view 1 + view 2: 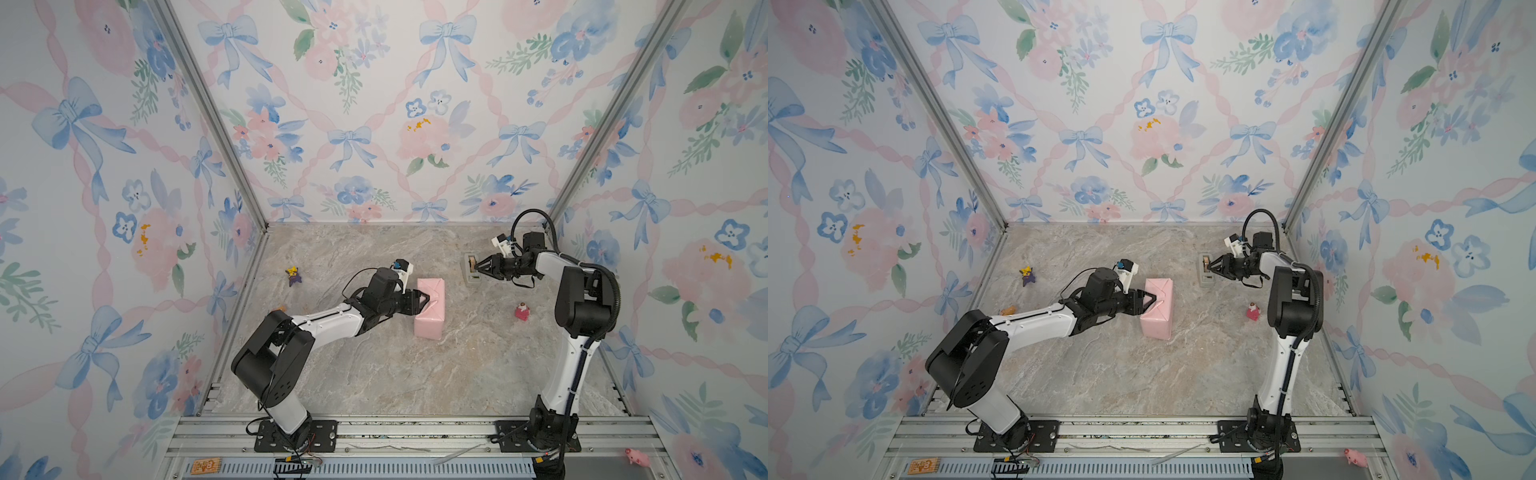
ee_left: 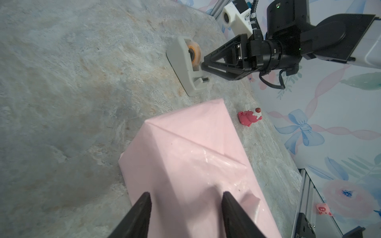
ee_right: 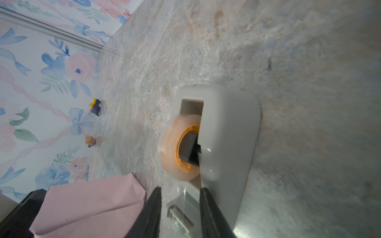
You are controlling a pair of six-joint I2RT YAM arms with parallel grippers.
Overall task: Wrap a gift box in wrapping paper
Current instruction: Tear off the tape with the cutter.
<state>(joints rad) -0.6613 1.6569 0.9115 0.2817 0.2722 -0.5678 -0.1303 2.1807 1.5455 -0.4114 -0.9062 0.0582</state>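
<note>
Tabletop (image 1: 374, 374): left jaws half-open on paper (image 1: 432, 309); right jaws astride tape (image 3: 169, 144).

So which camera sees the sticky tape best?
The right wrist view: the tape roll is close and big there, orange middle showing, sitting in its grey holder. The left wrist view shows it smaller, from the side. In both top views it is just a tiny brown speck.
</note>
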